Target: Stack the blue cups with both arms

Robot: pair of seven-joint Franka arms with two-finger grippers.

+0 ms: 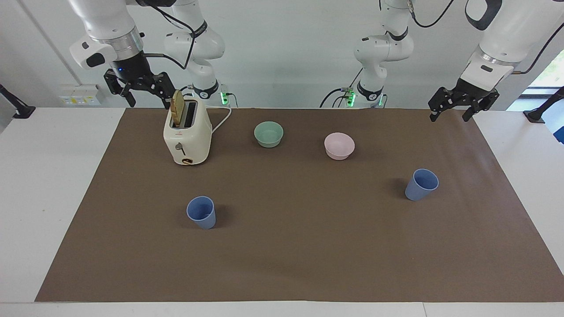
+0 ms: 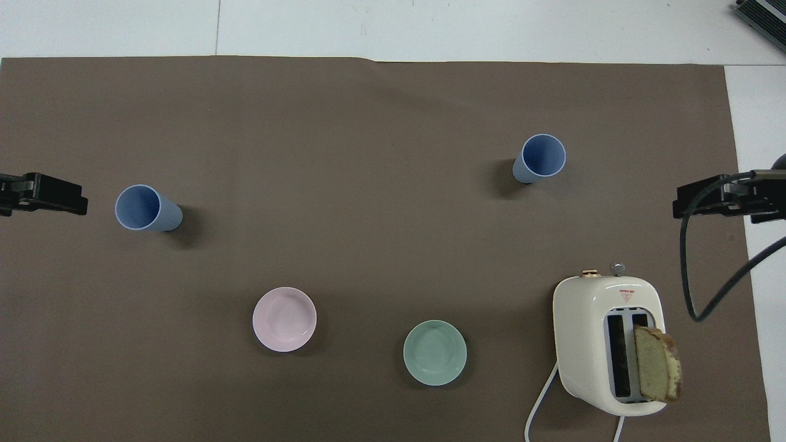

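Two blue cups stand upright and apart on the brown mat. One cup (image 1: 202, 212) (image 2: 540, 158) is toward the right arm's end. The other cup (image 1: 421, 184) (image 2: 146, 208) is toward the left arm's end and a little nearer to the robots. My left gripper (image 1: 449, 117) (image 2: 43, 193) is raised over the mat's edge at its own end, open and empty. My right gripper (image 1: 150, 104) (image 2: 706, 199) is raised high over the mat's edge at its own end, open and empty. Neither gripper touches a cup.
A cream toaster (image 1: 187, 136) (image 2: 608, 344) with a bread slice (image 1: 177, 107) sticking up stands at the right arm's end, near the robots. A mint-green bowl (image 1: 269, 134) (image 2: 435, 352) and a pink bowl (image 1: 339, 145) (image 2: 284, 318) sit nearer to the robots than the cups.
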